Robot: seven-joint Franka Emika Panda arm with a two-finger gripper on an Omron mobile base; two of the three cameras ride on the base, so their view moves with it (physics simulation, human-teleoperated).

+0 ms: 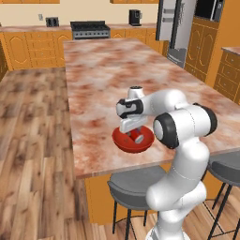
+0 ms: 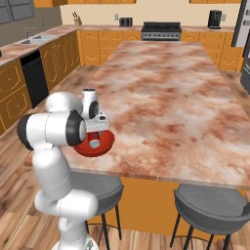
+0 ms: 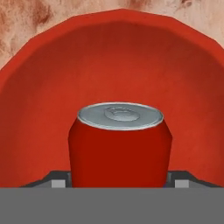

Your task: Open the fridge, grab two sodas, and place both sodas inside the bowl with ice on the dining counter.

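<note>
Cans: one, a plain red soda can [image 3: 120,146] with a silver top; no label or writing on the side that shows.
Can position: inside the bowl [image 3: 39,109], between the tool's two fingers [image 3: 59,183].
Can axis: in the hand view its long axis runs up the picture, silver top tipped toward the camera; in the left base view the can [image 1: 138,138] looks tipped, lean unclear.
Bowls: one, glossy red, round, shallow [image 1: 123,141], on the worktop [image 1: 108,84] close to its near edge, above a grey stool [image 1: 133,185].
Tool: [image 1: 134,131] down in the bowl, one finger tip at each side of the can, jaws set about as wide as the can; grip or mere contact, cannot tell.
Stools: two grey ones at the near edge.
Fridge: one, grey [image 1: 174,28], far right behind the worktop, well apart from the bowl.
Bottles: none counted.
</note>
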